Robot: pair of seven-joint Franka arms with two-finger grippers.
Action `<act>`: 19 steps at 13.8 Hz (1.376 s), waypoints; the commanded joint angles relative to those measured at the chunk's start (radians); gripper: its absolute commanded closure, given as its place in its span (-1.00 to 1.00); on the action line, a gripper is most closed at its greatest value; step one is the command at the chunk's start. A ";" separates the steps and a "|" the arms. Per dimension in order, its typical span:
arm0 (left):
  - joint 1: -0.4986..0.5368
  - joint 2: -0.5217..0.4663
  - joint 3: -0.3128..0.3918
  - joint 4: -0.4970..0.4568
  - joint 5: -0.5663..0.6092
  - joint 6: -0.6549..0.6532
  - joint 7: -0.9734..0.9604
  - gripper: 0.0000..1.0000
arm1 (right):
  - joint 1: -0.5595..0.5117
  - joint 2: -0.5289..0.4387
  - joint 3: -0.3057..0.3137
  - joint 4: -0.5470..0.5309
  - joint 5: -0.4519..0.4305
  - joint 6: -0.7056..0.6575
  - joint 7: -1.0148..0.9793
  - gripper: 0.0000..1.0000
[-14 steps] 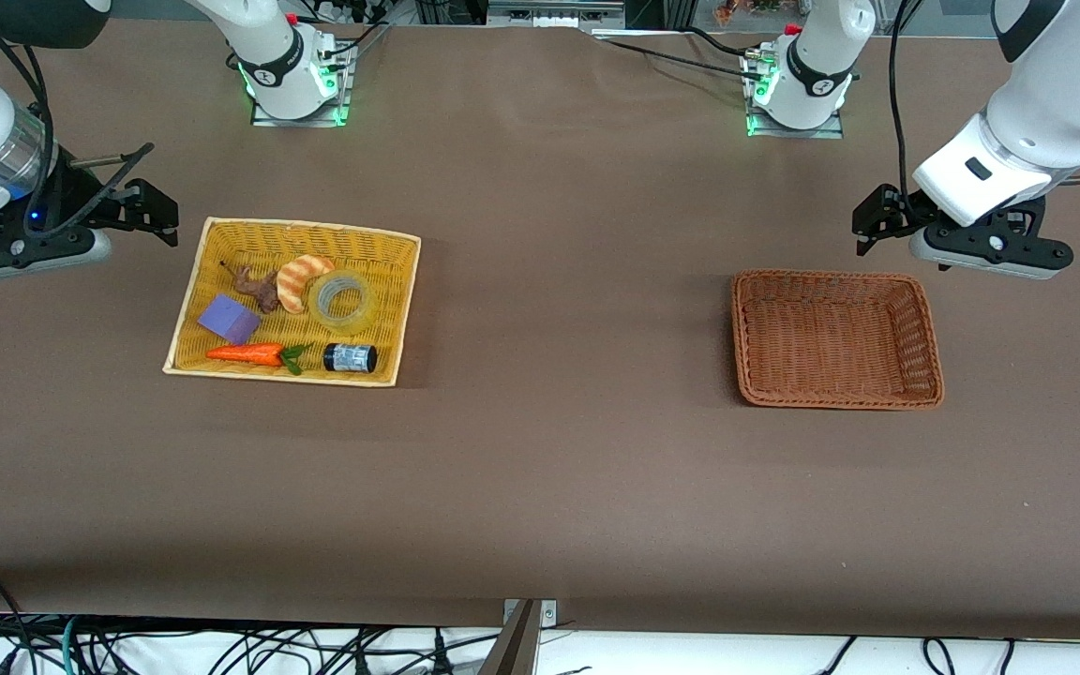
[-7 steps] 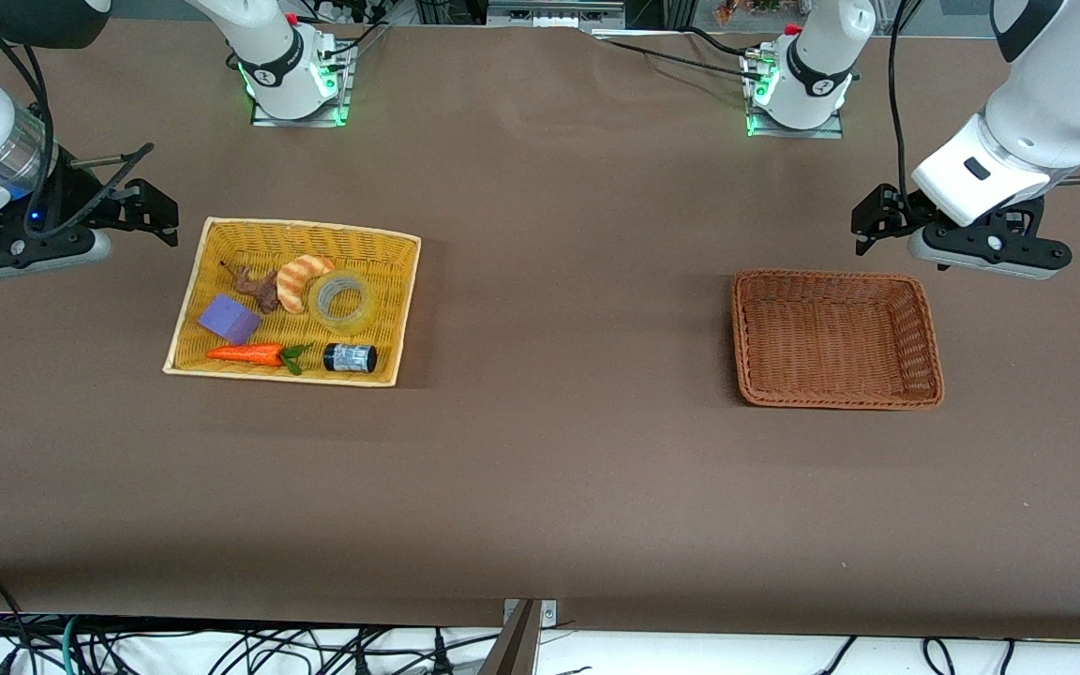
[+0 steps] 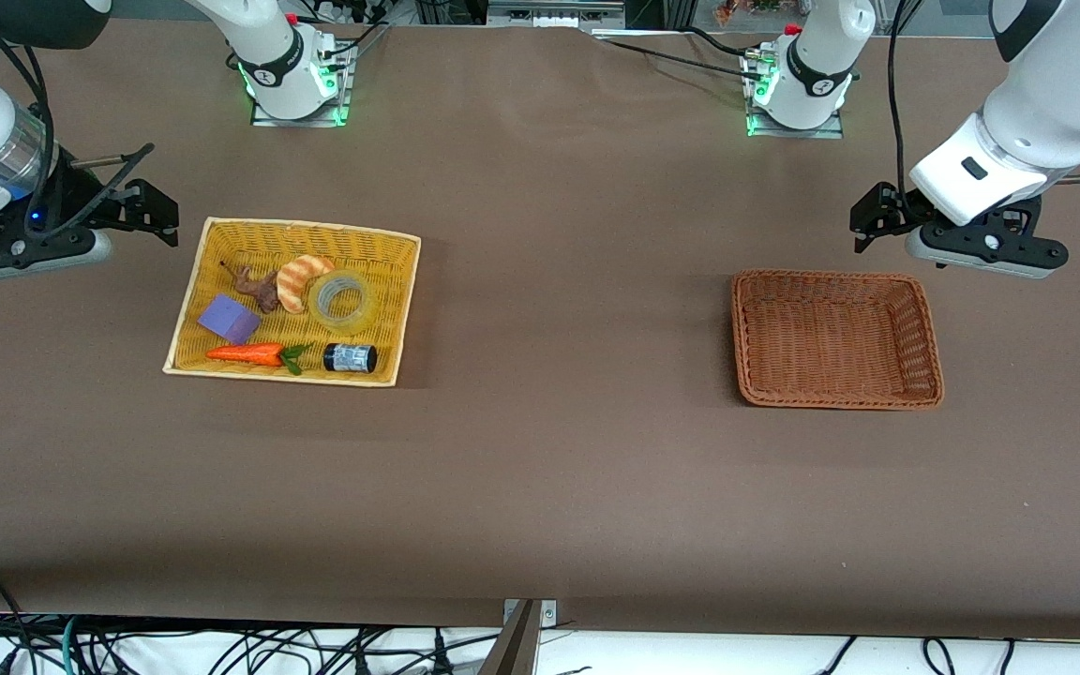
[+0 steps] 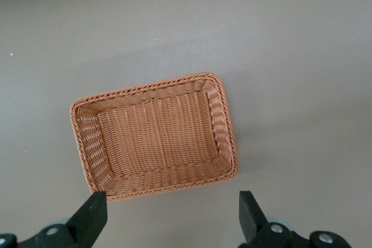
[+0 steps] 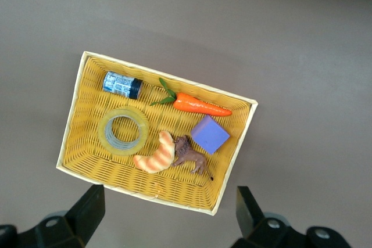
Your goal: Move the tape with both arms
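The tape (image 3: 342, 301), a clear yellowish ring, lies flat in the yellow basket (image 3: 296, 227) toward the right arm's end of the table. It also shows in the right wrist view (image 5: 123, 131). My right gripper (image 3: 154, 214) is open and empty. It hangs over the table just off the yellow basket's corner, and its jaws (image 5: 168, 198) stand wide apart. My left gripper (image 3: 873, 225) is open and empty over the table just off the rim of the empty brown basket (image 3: 924, 309), on the side of the robot bases. It also shows in the left wrist view (image 4: 172, 201).
In the yellow basket with the tape lie a croissant (image 3: 298, 279), a brown figure (image 3: 257, 286), a purple block (image 3: 229, 319), a carrot (image 3: 249, 353) and a small dark jar (image 3: 350, 357). The brown basket's rim (image 4: 145, 85) shows in the left wrist view. Bare brown table lies between the baskets.
The left arm's hand has barely moved. The right arm has barely moved. Nothing was grasped.
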 commanded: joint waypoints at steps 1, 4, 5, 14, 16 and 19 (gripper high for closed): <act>0.002 -0.027 -0.010 -0.008 -0.002 -0.020 0.020 -1.00 | -0.012 0.013 0.009 0.033 -0.002 -0.024 -0.010 -1.00; 0.002 -0.026 -0.010 -0.006 -0.002 -0.032 0.020 -1.00 | -0.012 0.019 -0.002 0.036 0.005 -0.021 -0.014 -1.00; 0.002 -0.026 -0.010 -0.006 -0.002 -0.032 0.020 -1.00 | -0.010 0.017 0.000 0.036 0.007 -0.027 -0.014 -1.00; 0.002 -0.026 -0.009 -0.006 -0.002 -0.032 0.020 -1.00 | -0.009 0.019 0.006 0.036 0.017 -0.030 -0.016 -1.00; 0.002 -0.026 -0.009 -0.006 -0.002 -0.032 0.020 -1.00 | -0.006 0.019 0.010 0.032 0.017 -0.074 -0.019 -1.00; 0.004 -0.024 -0.009 -0.006 -0.002 -0.032 0.020 -1.00 | -0.003 0.019 0.010 0.027 0.024 -0.091 -0.020 -1.00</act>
